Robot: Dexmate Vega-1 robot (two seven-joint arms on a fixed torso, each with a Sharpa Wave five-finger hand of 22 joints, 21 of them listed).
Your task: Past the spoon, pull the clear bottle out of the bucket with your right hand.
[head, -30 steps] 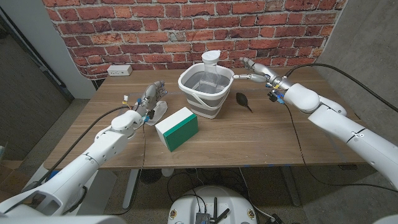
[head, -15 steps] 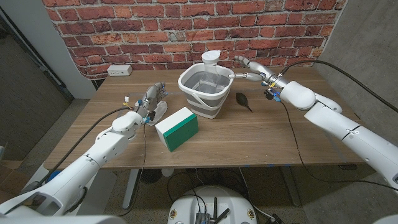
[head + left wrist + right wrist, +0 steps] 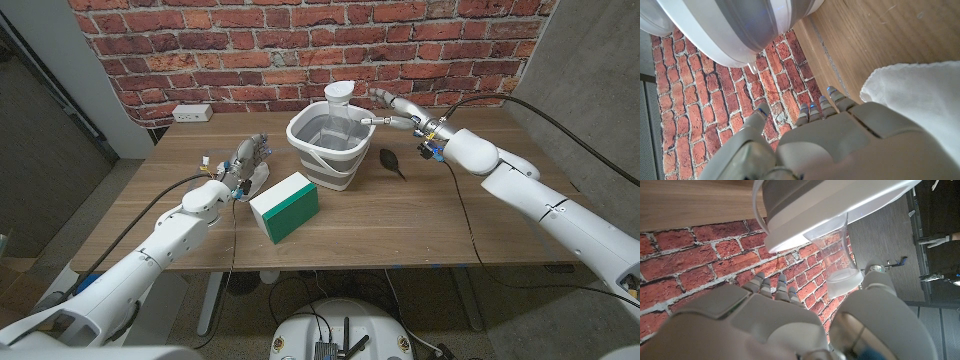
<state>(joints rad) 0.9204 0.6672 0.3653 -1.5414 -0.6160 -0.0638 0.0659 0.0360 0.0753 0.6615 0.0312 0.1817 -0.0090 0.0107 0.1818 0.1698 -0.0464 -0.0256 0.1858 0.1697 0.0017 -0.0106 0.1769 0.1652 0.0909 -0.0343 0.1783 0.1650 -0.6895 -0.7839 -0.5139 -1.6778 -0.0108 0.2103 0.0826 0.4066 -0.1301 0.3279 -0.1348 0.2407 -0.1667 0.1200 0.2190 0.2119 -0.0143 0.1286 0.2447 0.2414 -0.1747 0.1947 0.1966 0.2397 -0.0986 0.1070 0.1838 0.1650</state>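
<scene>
A clear bottle with a white cap stands upright in the grey and white bucket at the table's back middle. My right hand hovers at the bucket's right rim, fingers spread toward the bottle and holding nothing. The right wrist view shows the bottle rising from the bucket, between my fingers and thumb, untouched. A black spoon lies on the table right of the bucket, below my right hand. My left hand stays by a white cloth, fingers extended.
A green box with a white top lies in front of the bucket. A white power outlet sits at the table's back left against the brick wall. In the left wrist view the cloth lies beside my left hand, the bucket beyond.
My right hand has moved left from beyond the spoon to the bucket's right rim, closer to the bottle. The left arm has stayed put.
</scene>
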